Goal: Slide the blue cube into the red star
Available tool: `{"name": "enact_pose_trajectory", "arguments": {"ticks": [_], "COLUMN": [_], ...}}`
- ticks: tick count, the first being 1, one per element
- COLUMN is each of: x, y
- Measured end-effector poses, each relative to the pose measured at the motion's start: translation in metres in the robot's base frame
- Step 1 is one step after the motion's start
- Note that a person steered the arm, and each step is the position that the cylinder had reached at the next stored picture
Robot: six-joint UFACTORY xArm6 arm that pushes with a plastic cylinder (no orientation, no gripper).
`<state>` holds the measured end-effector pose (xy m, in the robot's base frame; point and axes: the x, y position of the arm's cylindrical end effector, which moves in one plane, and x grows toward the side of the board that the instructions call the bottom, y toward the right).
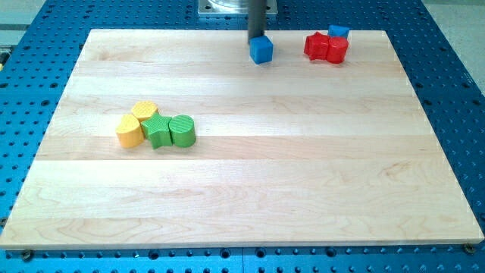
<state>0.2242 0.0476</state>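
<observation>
The tip [257,37] is set just above-left of the blue cube [261,50]; no gripper is fitted. The red star [317,47], rightward, is not yet reached.

bare board [288,57] between blue cube [261,50] and red star [316,47]

My tip [258,38] touching blue cube [261,50] top edge; red star [317,47] well right.
</observation>
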Motion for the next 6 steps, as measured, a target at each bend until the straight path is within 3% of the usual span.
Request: {"name": "enact_pose_trajectory", "arguments": {"ticks": [2, 3, 4, 5, 6], "x": [0.006, 0.04, 0.044, 0.019, 0.016], "y": [-0.071, -0.05, 0.004, 0.062, 0.049]}}
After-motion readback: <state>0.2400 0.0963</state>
